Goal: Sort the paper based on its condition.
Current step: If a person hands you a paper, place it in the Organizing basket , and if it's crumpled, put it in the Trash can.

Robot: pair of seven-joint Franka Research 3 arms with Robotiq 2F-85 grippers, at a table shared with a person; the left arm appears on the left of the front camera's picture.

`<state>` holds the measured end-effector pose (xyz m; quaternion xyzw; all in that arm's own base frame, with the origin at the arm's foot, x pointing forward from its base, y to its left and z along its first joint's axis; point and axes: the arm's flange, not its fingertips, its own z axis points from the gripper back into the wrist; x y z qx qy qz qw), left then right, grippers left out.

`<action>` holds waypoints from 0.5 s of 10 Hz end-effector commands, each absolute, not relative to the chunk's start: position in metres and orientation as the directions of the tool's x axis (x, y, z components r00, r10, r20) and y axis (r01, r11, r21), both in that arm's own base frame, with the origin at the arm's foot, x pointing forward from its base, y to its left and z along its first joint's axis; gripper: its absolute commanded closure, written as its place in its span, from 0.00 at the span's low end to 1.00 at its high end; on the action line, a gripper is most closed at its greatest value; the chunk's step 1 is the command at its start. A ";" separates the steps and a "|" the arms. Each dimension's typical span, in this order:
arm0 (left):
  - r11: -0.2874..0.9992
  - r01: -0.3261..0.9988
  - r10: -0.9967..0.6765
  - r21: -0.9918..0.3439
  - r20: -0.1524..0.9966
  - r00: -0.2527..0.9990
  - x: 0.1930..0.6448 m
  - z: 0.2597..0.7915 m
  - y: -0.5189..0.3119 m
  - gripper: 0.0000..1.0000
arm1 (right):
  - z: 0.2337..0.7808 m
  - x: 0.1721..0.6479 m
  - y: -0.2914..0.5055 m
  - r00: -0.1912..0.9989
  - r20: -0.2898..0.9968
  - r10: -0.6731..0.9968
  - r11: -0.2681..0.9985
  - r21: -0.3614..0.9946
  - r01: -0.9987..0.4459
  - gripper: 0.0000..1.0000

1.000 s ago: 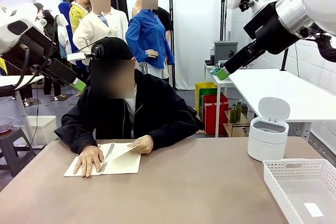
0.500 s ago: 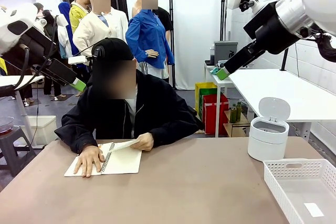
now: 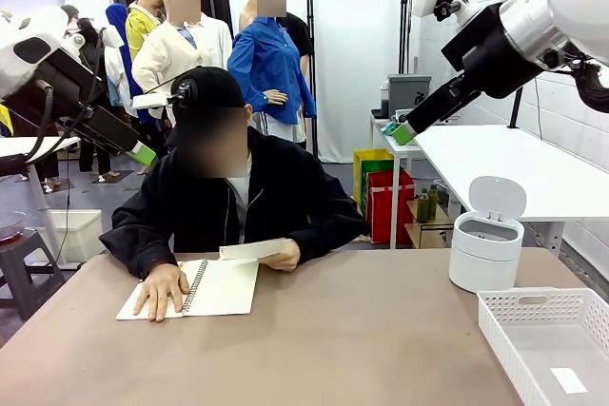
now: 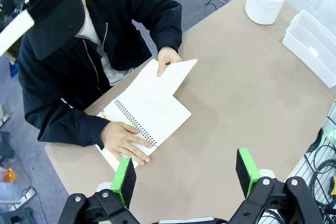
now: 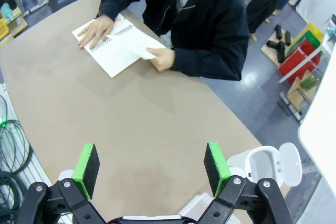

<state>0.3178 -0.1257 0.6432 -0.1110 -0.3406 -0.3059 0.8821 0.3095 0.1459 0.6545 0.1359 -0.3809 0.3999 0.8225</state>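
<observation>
A person at the far side of the table holds a loose white sheet of paper [image 3: 252,250] in one hand, just above and right of an open spiral notebook [image 3: 221,288]. The other hand [image 3: 162,288] presses on the notebook's left page. The sheet [image 4: 171,75] looks flat and smooth. My left gripper [image 3: 143,153] hangs high at the left, open and empty [image 4: 185,170]. High at the right, my right gripper [image 3: 402,132] is also open and empty [image 5: 151,162], well above the table.
A white bin [image 3: 484,251] with its lid flipped up stands at the far right of the table. A white slotted basket [image 3: 552,335] sits at the near right corner with a small label inside. Bare brown tabletop [image 3: 343,339] lies between.
The person has pulled the page away from the notebook and now holds it as a loose sheet, moved right. Both arms have stayed still.
</observation>
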 end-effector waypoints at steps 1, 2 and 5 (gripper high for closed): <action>0.789 0.615 -0.463 0.013 0.670 0.580 0.317 0.644 -0.125 0.00 | 0.656 0.310 0.146 0.394 0.734 0.552 0.645 -0.077 -0.760 0.00; 0.789 0.615 -0.463 0.013 0.670 0.580 0.317 0.644 -0.125 0.00 | 0.656 0.310 0.146 0.394 0.734 0.552 0.645 -0.077 -0.760 0.00; 0.789 0.615 -0.463 0.013 0.670 0.580 0.317 0.644 -0.125 0.00 | 0.656 0.310 0.146 0.394 0.734 0.552 0.645 -0.077 -0.760 0.00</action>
